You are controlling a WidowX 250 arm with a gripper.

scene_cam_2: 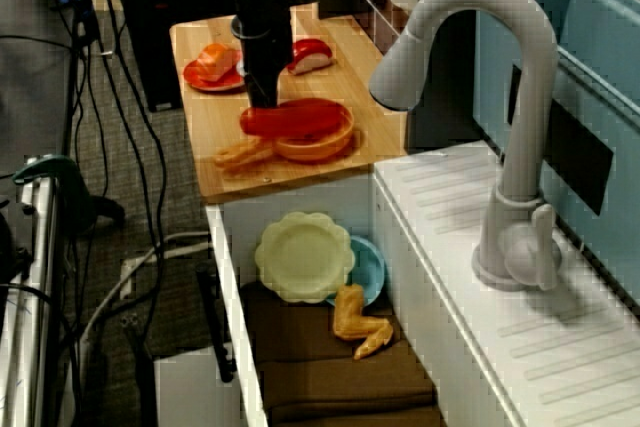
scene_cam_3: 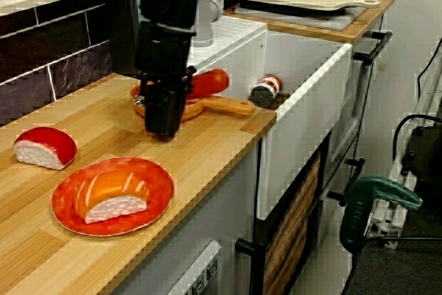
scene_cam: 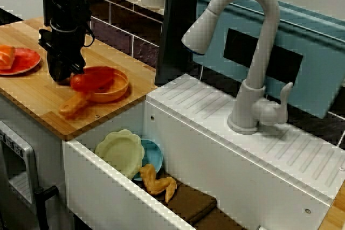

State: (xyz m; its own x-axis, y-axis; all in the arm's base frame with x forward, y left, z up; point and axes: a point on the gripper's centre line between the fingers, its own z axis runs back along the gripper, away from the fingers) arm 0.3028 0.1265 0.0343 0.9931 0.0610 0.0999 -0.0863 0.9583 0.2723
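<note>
The red piece [scene_cam: 92, 81] lies in the orange pan [scene_cam: 116, 92], on the wooden counter [scene_cam: 32, 92] just beside the sink [scene_cam: 108, 192]. It is long and rounded. In the view over the sink, its long axis runs nearly level across the pan, and one end sticks out over the rim on the side toward the front edge of the counter.

The gripper [scene_cam: 66, 75] stands exactly at this end. It points straight down, low over the counter, and its tip touches or almost touches the piece. So the piece reaches from the fingers toward the back wall, lengthwise. In the view from the counter end, that end of the piece [scene_cam_3: 207, 82] shows to the right of the gripper. The fingers are dark and blurred, so I cannot tell how wide they stand or whether they hold the piece.

The pan handle [scene_cam: 73, 106] points to the front edge of the counter and passes near the gripper.

Further along the counter there is a red plate [scene_cam_3: 148, 177] with an orange sushi [scene_cam_3: 110, 197], and near it a red sushi [scene_cam_3: 45, 146]. In the sink lie a yellow plate [scene_cam: 119, 152], a blue plate [scene_cam: 154, 157] and a can [scene_cam_3: 264, 90]. The faucet [scene_cam: 253, 52] stands behind the sink.
</note>
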